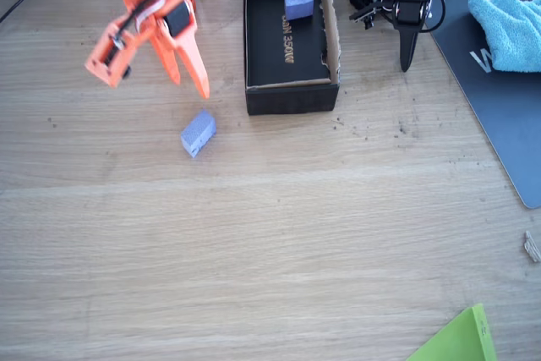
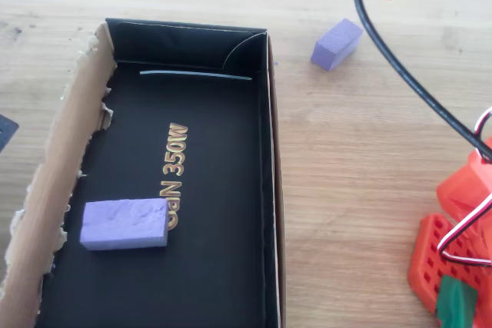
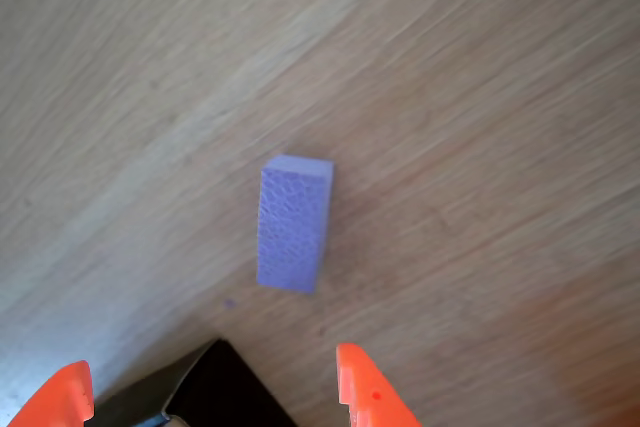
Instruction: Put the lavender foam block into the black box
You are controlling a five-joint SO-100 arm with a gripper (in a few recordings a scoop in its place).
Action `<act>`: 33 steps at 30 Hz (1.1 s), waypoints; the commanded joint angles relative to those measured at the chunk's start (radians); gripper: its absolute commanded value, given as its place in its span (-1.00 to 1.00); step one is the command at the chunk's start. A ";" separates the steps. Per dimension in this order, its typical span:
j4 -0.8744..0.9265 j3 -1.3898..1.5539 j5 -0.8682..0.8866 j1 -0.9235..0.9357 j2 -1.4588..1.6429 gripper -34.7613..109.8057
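The lavender foam block [image 1: 198,133] lies flat on the wooden table [image 1: 270,243], out in the open, just off the near left corner of the black box [image 1: 287,97] in the fixed view and touching nothing. The wrist view looks straight down on it [image 3: 294,223], its pebbled top face clear, with a dark box corner cut off at the bottom edge. The overhead view catches it [image 2: 336,44] beyond the box's right wall [image 2: 270,174], apart from it. Inside the box sits a second lavender foam brick [image 2: 124,223], resting on the black floor beside the gold lettering [image 2: 174,176], partly covering its lower end; the torn brown cardboard edge [image 2: 58,182] runs down the left side. The orange gripper [image 1: 190,78] hangs above the table, up and left of the block, fingers spread wide and holding nothing; in the wrist view just its two orange tips [image 3: 368,387] poke in from below. At right, a black arm-like device [image 1: 404,6], a turquoise cloth [image 1: 511,27] on a dark mat [image 1: 499,116], and a green sheet corner [image 1: 461,340], cropped.
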 commanded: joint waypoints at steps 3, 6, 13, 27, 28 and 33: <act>-0.009 -0.034 0.000 0.021 -0.015 -0.07; -0.014 -0.035 0.000 0.021 -0.031 -0.06; -0.044 -0.041 -0.031 0.029 -0.092 -0.06; -0.046 -0.123 -0.066 0.051 -0.238 -0.05; -0.052 -0.124 -0.064 0.049 -0.247 -0.05; -0.084 -0.126 -0.048 0.043 -0.288 -0.05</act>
